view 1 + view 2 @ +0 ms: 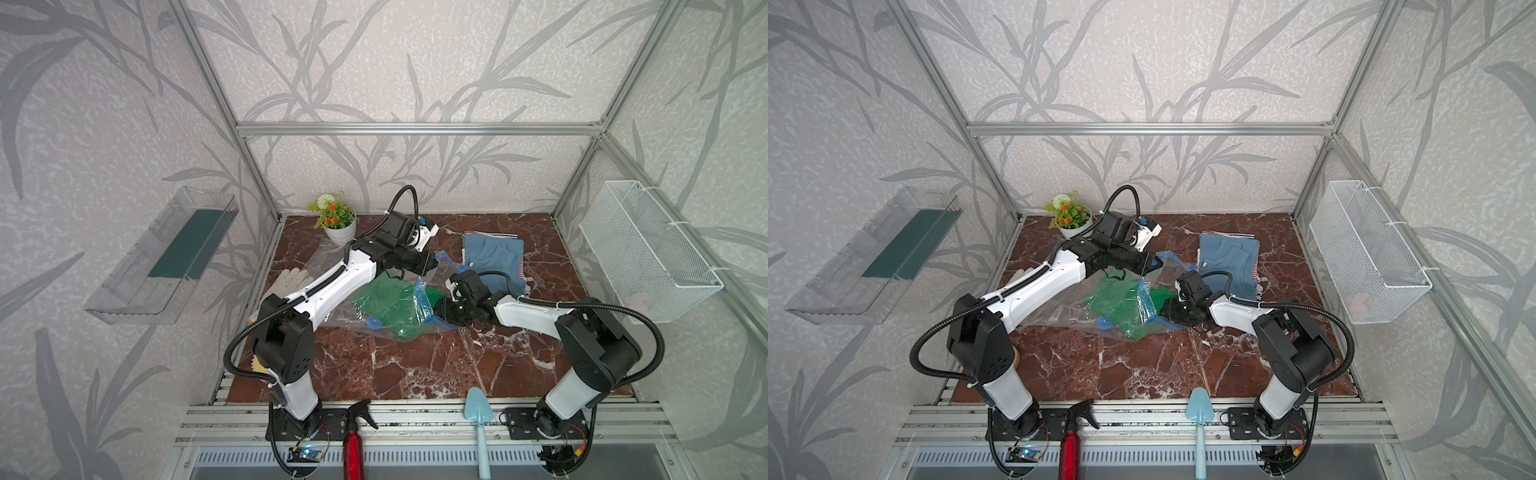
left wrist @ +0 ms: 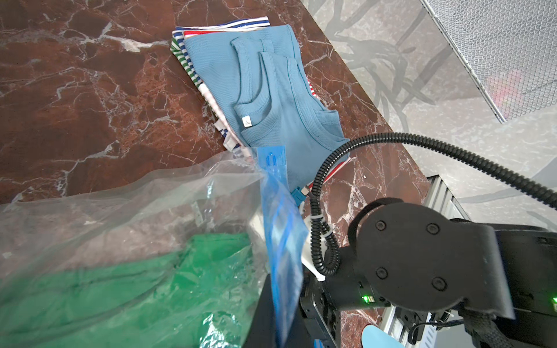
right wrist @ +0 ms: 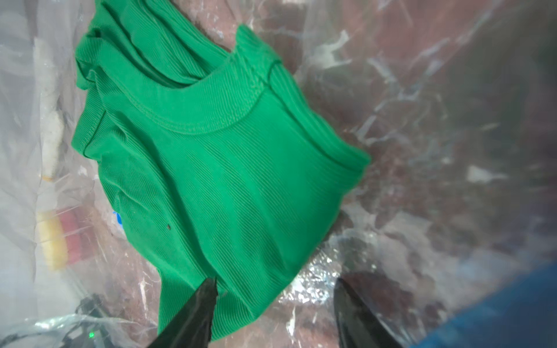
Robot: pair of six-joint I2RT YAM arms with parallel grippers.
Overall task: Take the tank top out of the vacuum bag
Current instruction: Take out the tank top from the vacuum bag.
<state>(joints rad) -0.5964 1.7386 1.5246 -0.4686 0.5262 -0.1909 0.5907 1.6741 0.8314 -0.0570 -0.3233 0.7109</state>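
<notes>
We are seeing the vacuum bag (image 1: 349,328), clear and crinkled, sprawling across the counter's middle toward its left edge. Its blue zip-seal strip (image 2: 283,241) is rising off the counter, with the mouth gaping. Its round blue valve (image 1: 374,321) is facing the front edge. The green ribbed tank top (image 3: 211,165) is lying folded inside, near the mouth.

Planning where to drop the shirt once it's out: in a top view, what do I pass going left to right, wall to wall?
Clear wall shelf → white gloves → potted plant → green tank top inside the vacuum bag → folded blue tank top → white mesh basket.
</notes>
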